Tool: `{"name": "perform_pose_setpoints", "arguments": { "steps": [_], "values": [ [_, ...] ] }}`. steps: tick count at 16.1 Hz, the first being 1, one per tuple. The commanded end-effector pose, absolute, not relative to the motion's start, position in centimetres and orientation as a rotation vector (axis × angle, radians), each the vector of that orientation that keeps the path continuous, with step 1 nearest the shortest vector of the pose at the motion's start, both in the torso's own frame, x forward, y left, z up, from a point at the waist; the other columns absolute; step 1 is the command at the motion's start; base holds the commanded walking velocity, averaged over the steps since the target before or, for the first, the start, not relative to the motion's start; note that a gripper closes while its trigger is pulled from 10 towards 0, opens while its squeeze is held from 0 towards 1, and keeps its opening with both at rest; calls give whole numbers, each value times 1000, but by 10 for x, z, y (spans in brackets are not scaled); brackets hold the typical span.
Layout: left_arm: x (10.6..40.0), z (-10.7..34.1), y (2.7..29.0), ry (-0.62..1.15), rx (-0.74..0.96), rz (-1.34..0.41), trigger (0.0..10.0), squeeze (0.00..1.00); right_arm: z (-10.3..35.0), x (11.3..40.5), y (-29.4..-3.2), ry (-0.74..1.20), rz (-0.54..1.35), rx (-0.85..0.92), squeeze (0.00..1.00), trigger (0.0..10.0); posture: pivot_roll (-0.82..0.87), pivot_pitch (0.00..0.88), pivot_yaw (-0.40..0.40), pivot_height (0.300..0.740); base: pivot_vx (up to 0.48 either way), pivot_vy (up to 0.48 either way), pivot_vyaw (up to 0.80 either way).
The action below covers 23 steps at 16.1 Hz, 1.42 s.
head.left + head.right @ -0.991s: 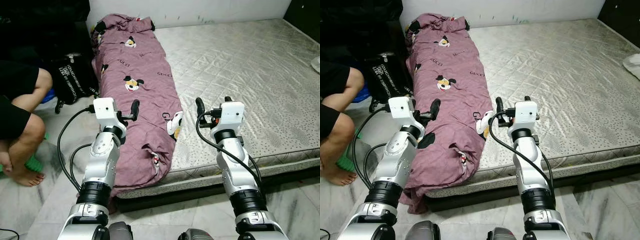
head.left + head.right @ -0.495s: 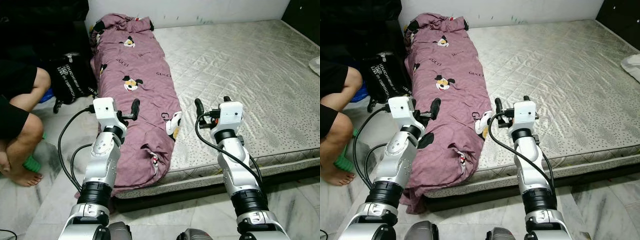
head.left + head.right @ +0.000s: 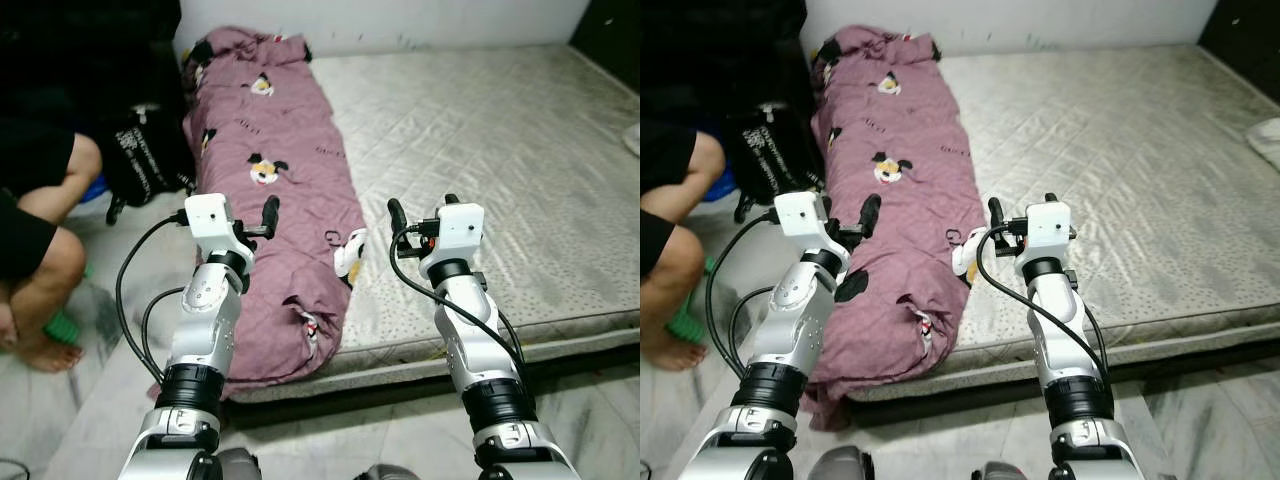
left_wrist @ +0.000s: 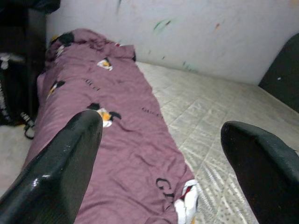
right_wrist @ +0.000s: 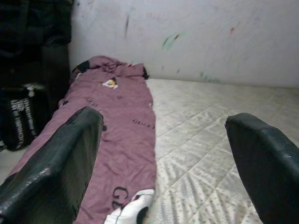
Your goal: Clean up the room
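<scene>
Over the last second the whole scene slides a little in our head views and the near edge of the mattress (image 3: 560, 150) sits slightly lower in frame, so we judge that our camera has shifted, not the things. Our arms hold the same raised pose as before and the purple blanket (image 3: 275, 190) lies as it did. For the clean-up, that means we are still only settling in front of the bed, with nothing picked up yet.

The blanket lies in a long rumpled strip along the mattress's left side, its near end drooping over the edge toward the floor. A black bag (image 3: 145, 160) stands on the floor just beside it, and a person's bent legs (image 3: 40, 250) are at far left.

Our left pincer (image 4: 163, 154) is spread wide and holds nothing, hovering above the blanket. Our right pincer (image 5: 168, 158) is equally wide and empty, poised over bare mattress just beside the blanket's edge.
</scene>
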State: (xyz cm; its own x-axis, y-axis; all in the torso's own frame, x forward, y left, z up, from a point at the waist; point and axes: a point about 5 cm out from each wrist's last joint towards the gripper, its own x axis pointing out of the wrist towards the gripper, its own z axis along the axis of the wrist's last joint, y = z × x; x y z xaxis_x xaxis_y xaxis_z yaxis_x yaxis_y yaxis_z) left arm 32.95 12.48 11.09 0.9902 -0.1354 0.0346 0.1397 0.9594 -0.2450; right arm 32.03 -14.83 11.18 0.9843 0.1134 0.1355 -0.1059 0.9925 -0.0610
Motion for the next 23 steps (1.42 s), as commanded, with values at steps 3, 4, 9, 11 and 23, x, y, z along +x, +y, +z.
{"name": "perform_pose_setpoints", "arguments": {
  "steps": [3,4,9,11,23],
  "values": [
    [329,112,126,-20,-252,-125,10000,0,117,323,-147,-150,123,-51,0,10000,-89,0,-18,678,0,0,0],
    [329,112,126,-20,-252,-124,10000,0,117,322,-147,-150,123,-51,0,10000,-89,0,-18,668,0,0,0],
    [329,111,129,-17,-255,-103,10000,0,116,322,-147,-145,129,-53,0,10000,-87,0,-21,631,0,0,0],
    [330,112,130,-24,-259,-99,10000,0,116,323,-146,-143,135,-57,0,10000,-85,0,-22,631,0,0,0],
    [330,115,137,-51,-256,-83,10000,0,118,329,-135,-147,183,-68,0,10000,-70,0,-31,631,198,0,0]
  ]
}}
